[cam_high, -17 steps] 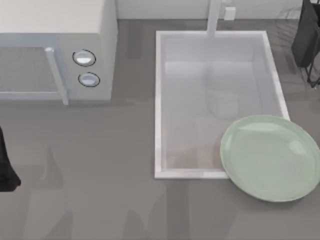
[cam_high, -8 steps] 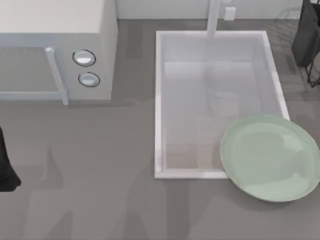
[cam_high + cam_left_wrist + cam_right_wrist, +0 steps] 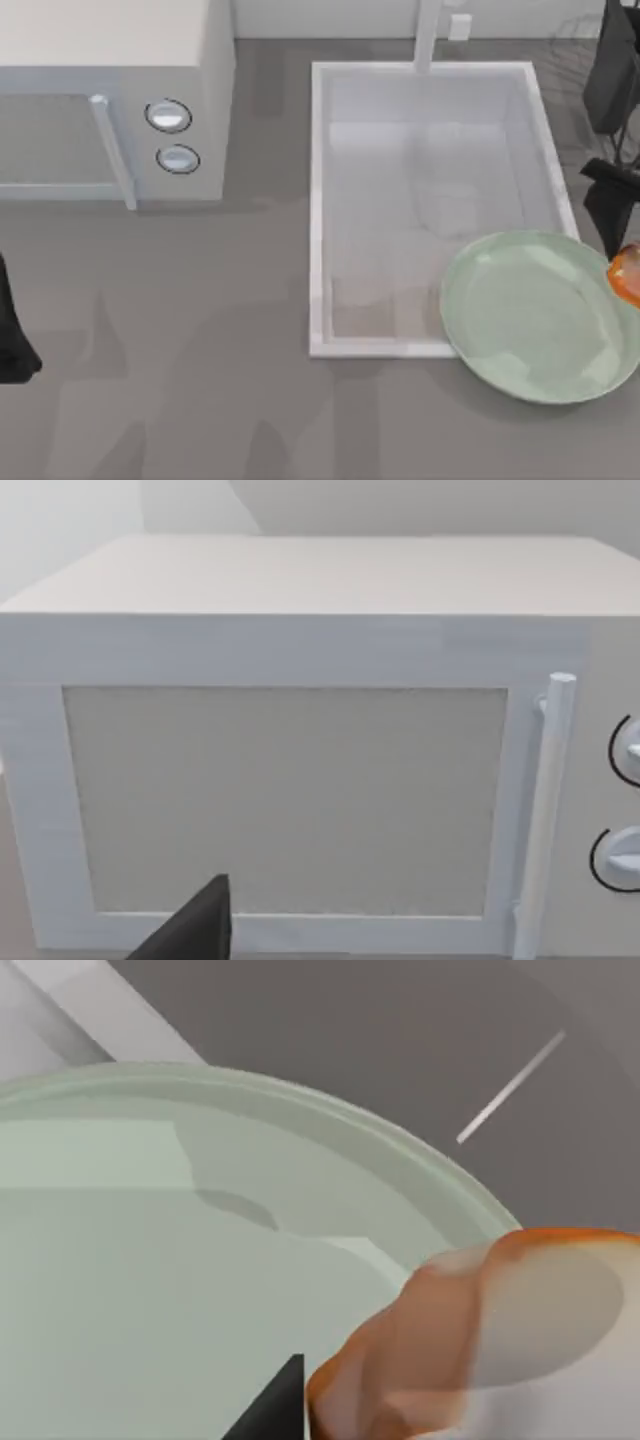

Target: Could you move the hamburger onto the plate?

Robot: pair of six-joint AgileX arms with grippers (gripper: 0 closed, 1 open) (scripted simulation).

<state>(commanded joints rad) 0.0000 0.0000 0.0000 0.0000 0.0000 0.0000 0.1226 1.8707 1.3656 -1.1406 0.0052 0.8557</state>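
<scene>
The pale mint-green plate (image 3: 530, 320) lies at the table's right, overlapping the sink's near right corner. The hamburger (image 3: 628, 272), an orange-tan lump with red-orange patches, hangs at the top view's right edge, just over the plate's right rim. My right gripper (image 3: 620, 245) reaches in from the right and is shut on it. In the right wrist view the hamburger (image 3: 490, 1340) sits close in front of the plate (image 3: 150, 1260), beside one dark fingertip (image 3: 278, 1408). My left arm (image 3: 12, 335) stays parked at the left edge.
A white microwave (image 3: 110, 100) stands at the back left, its door and handle facing my left wrist camera (image 3: 290, 790). A white rectangular sink basin (image 3: 430, 190) with a faucet (image 3: 427, 35) takes up the middle back. Bare grey counter lies in front.
My right gripper has come into the top view from the right edge, carrying the hamburger over the plate's right rim. The left arm and the plate have not moved.
</scene>
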